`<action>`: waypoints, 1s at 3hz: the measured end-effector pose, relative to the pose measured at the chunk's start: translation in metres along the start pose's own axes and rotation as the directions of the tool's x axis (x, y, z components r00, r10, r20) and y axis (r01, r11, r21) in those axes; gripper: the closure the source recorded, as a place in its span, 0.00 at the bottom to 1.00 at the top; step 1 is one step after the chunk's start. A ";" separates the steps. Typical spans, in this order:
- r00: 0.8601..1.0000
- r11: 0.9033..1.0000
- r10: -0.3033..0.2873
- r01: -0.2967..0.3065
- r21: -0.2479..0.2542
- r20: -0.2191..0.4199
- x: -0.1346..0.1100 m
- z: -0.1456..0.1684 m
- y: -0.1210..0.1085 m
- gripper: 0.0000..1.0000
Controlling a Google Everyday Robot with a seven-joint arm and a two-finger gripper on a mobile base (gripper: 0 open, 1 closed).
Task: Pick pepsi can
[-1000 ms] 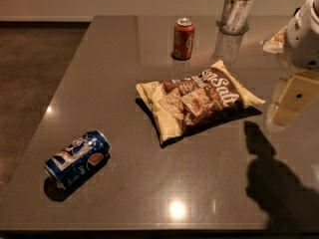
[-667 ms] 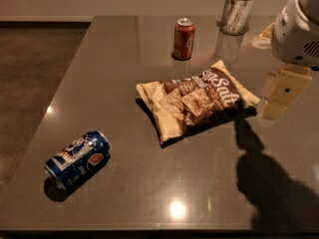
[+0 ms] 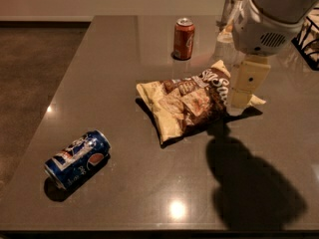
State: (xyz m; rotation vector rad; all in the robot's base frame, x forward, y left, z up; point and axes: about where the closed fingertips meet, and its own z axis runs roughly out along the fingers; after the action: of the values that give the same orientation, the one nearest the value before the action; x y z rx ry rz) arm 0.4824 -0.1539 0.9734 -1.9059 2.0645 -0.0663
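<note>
The pepsi can (image 3: 77, 159) is blue with white lettering and a round logo. It lies on its side near the front left corner of the dark grey table (image 3: 124, 73). My gripper (image 3: 247, 82) hangs from the white arm at the upper right, above the right end of the chip bag (image 3: 189, 102). It is far to the right of the pepsi can and holds nothing that I can see.
A red-orange can (image 3: 183, 38) stands upright at the back centre. A clear container (image 3: 231, 10) stands at the back right, partly behind the arm. A black wire object (image 3: 309, 36) sits at the right edge. The table's left edge drops to the floor.
The arm and gripper have moved left, from beside the chip bag to over its right end. Its shadow on the table has shifted left with it. The cans and bag have not moved.
</note>
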 end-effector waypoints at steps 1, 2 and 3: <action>0.996 0.996 -0.087 0.088 -0.029 0.031 -0.035 0.017 -0.004 0.00; 0.978 0.978 -0.196 0.201 -0.065 0.071 -0.075 0.037 -0.002 0.00; 0.937 0.935 -0.329 0.340 -0.097 0.118 -0.119 0.050 0.018 0.00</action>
State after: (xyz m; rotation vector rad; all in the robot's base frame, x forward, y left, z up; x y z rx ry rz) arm 0.4848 -0.0260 0.9464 -2.2662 1.6928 0.0707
